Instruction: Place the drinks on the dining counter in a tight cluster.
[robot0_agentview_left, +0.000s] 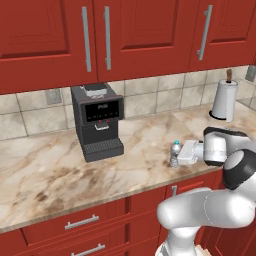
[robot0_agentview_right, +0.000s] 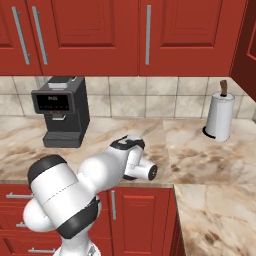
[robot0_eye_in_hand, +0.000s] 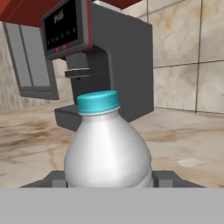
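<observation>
Hand view is showing the water bottle (robot0_eye_in_hand: 107, 146) standing upright and very close, its blue cap up, with the two dark fingertips (robot0_eye_in_hand: 54, 179) sitting on either side of its body near the bottom edge. The gripper (robot0_eye_in_hand: 107, 181) is spread around the bottle; whether the pads are actually pressing its sides cannot be told from these pictures.

Taking the black coffee machine (robot0_agentview_left: 96, 120) as the landmark: in the left base view the water bottle (robot0_agentview_left: 175, 153) is standing on the marbled wall counter (robot0_agentview_left: 45, 175) to the right of the machine and nearer the counter's front edge, clearly apart from it. The gripper (robot0_agentview_left: 179, 154) is reaching in level from the right, on the side of the bottle facing away from the machine, with the white hand just beside the bottle. A paper towel roll (robot0_agentview_left: 224, 100) on its stand is sitting far to the right of the machine, against the tiled wall.

In the right base view the coffee machine (robot0_agentview_right: 61, 111) is standing at the left, the paper towel roll (robot0_agentview_right: 220, 116) well to its right, and the white arm (robot0_agentview_right: 105, 172) is stretching forward between them, hiding the bottle.
</observation>
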